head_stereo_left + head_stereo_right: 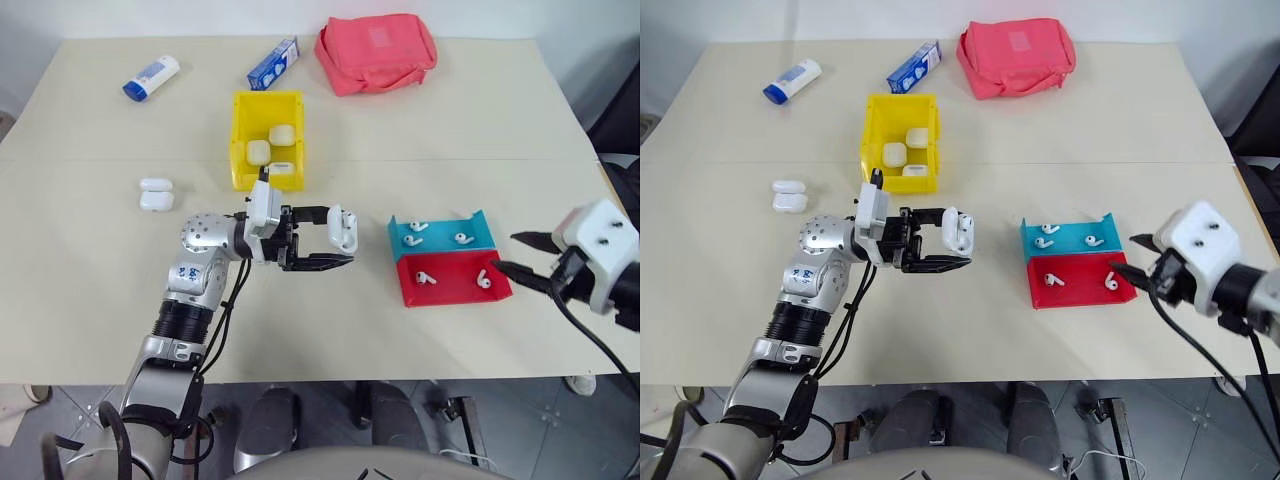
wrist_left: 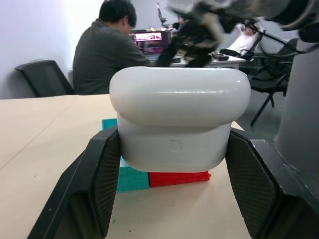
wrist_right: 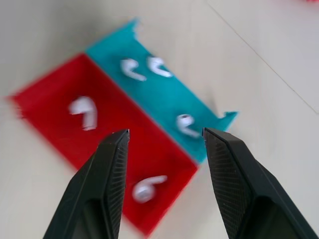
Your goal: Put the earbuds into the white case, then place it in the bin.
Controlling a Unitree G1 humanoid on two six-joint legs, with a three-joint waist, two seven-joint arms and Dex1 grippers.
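My left gripper [image 1: 340,237] is shut on a white case [image 1: 345,228], held off the table in front of the yellow bin [image 1: 240,150]. In the left wrist view the case [image 2: 179,119] sits between both pads [image 2: 102,179] with its lid at the top. Three more cases lie in the bin, and two [image 1: 156,194] lie on the table to its left. Earbuds lie in two trays: three in the blue one [image 1: 462,238] and two in the red one [image 1: 425,278]. My right gripper [image 1: 506,252] is open and empty, just right of the red tray; in its wrist view it [image 3: 165,131] hovers above the trays.
The blue tray [image 1: 480,228] and red tray [image 1: 455,283] touch one behind the other at centre right. A pink pouch [image 1: 376,52], a blue box [image 1: 273,63] and a blue-and-white tube [image 1: 151,77] lie along the far edge. A seated person [image 2: 107,50] shows behind the table.
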